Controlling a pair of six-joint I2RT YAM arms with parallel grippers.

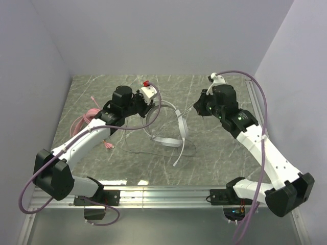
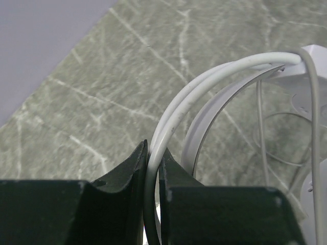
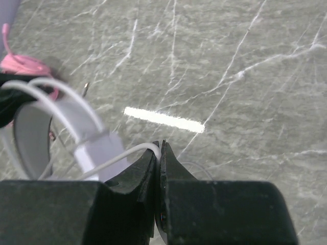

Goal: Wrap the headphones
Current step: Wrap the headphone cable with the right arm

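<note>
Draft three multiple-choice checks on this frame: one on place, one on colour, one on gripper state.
1. In the top view, where does the pink cable lie?
A. By the left wall, beyond the left arm
B. Between the two grippers
C. Against the right wall

2. What colour is the headset between the left gripper and the right gripper?
A. Black
B. White
C. Blue

3. What state is the right gripper in?
A. Wide open above the table
B. Shut on nothing
C. Shut on the pale cable

Key:
1. A: the pink loops sit on the far side of the left arm, near that wall.
2. B: its band and cups are white.
3. C: the right wrist view shows the cable pinched between the closed fingers.
</note>
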